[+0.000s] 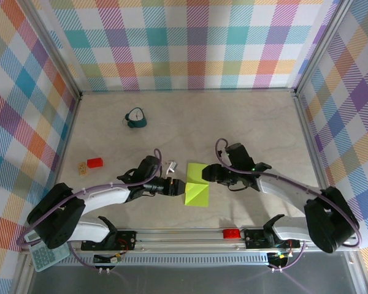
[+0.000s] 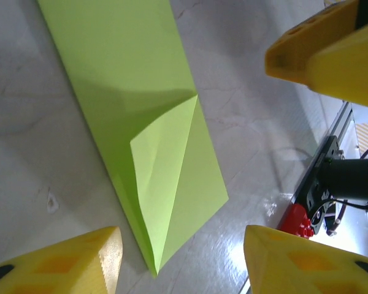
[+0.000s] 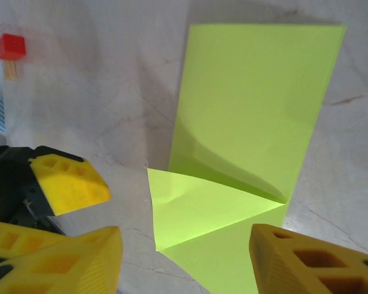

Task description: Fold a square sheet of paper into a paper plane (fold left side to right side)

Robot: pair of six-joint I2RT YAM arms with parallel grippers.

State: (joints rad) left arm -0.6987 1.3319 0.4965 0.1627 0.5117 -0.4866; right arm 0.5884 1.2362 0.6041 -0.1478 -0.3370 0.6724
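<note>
The lime yellow-green sheet of paper (image 1: 198, 184) lies flat on the table, folded into a narrow strip with one corner turned over as a triangular flap (image 3: 208, 208) at its near end. It is a strip with a flap, not a pointed dart. My left gripper (image 1: 175, 185) sits at the sheet's left edge, open, and the paper's near tip (image 2: 153, 266) lies on the table between its yellow fingers (image 2: 67, 263). My right gripper (image 1: 208, 175) hovers at the sheet's right edge, open behind the flap, with its fingers (image 3: 313, 263) apart. Neither gripper holds anything.
A small teal clock (image 1: 135, 118) stands at the back left. A small red block (image 1: 95, 162) and a tan piece (image 1: 82, 166) lie at the left. A small metal object (image 1: 170, 166) sits just behind the left gripper. Plaid walls enclose the table.
</note>
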